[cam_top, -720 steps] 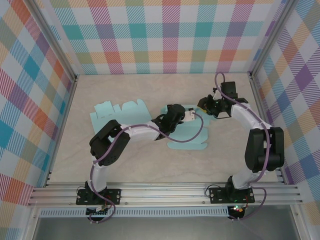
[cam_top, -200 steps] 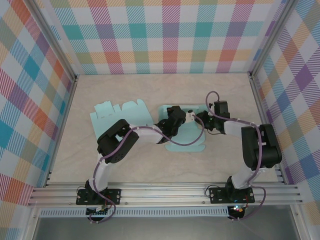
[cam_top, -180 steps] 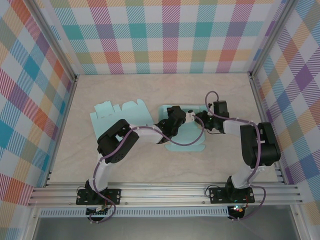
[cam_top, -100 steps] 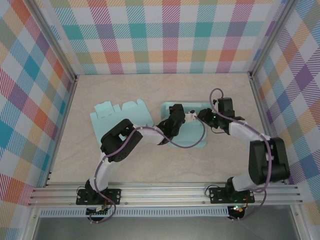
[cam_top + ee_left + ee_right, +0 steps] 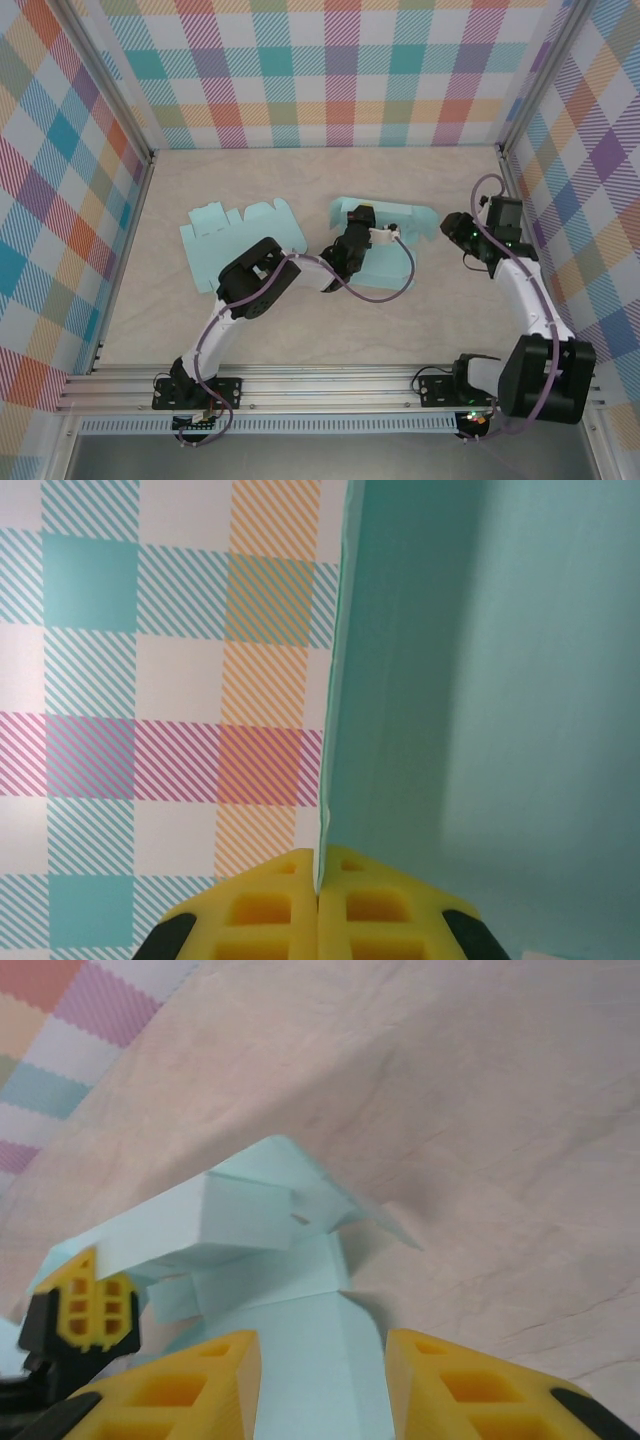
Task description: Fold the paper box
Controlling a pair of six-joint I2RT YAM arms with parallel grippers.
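while the two arms reach in from the near edge, the bench [image 5: 300,330] under them is a pale beige slab with faint marble veining. plaid walls [image 5: 340,80] of teal, orange, pink and purple squares close it in at the back and both sides, and aluminium rails [image 5: 330,385] run along the front.

i count two pieces of light teal card. one, the flat cutout [image 5: 235,235], lies spread out on the left half of the bench, apart from both arms. the other, the paper box [image 5: 415,222], sits near the middle, partly folded, with one panel raised off the surface.

two arms, two end effectors. the left end effector [image 5: 360,215] has its yellow fingers [image 5: 270,920] pressed together on the thin edge of a raised panel of the paper box [image 5: 480,680], pinching it. the right end effector [image 5: 452,228] is just beside the box's right edge, with its fingers [image 5: 480,1390] spread. from its wrist, the folded flaps [image 5: 250,1225] lie ahead of it on the bench.
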